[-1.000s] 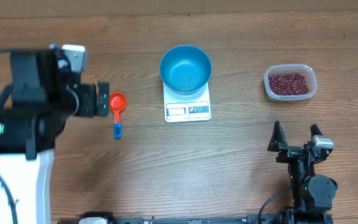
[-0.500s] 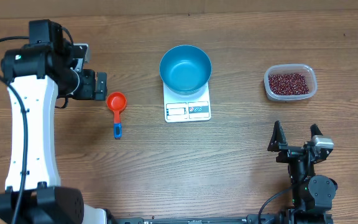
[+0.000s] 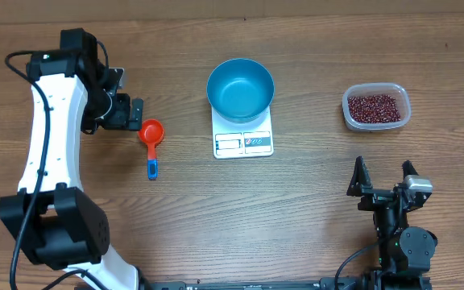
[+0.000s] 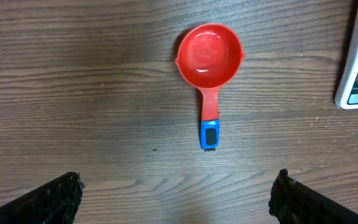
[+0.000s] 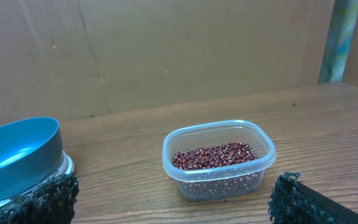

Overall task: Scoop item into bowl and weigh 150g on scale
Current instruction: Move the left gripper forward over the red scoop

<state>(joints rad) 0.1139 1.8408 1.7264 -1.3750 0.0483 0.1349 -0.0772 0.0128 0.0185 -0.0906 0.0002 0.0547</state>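
The left claw [image 3: 136, 115] stands wide open, with nothing between its two fingers. In the overhead view it hangs at the left part of the tabletop [image 3: 296, 217], just beside the round head of a red scoop [image 3: 151, 133]. In the left wrist view the two dark fingertips [image 4: 58, 198] sit in the lower corners, and the scoop lies on the wood ahead of them, not touching either one. The scoop lies flat with its cup facing up and its handle pointing toward the robot's side. The end of the handle is blue.

The right claw [image 3: 384, 179] is also open and holds nothing. It is near the front edge on the right side, well apart from the other things.

The bowl [image 3: 240, 89] is bright blue and stands upright on the scale [image 3: 244, 143], at the middle of the tabletop. It covers the far part of the white scale, so only the near edge with the display window and the label panel shows. I cannot read the display. The inside of the bowl shows plain blue.

The beans [image 3: 374, 107] are dark red-brown and lie as a loose heap inside a clear plastic tub [image 3: 346, 105] at the far right, well apart from the scale. In the right wrist view the tub is straight ahead and the bowl is at the left edge.
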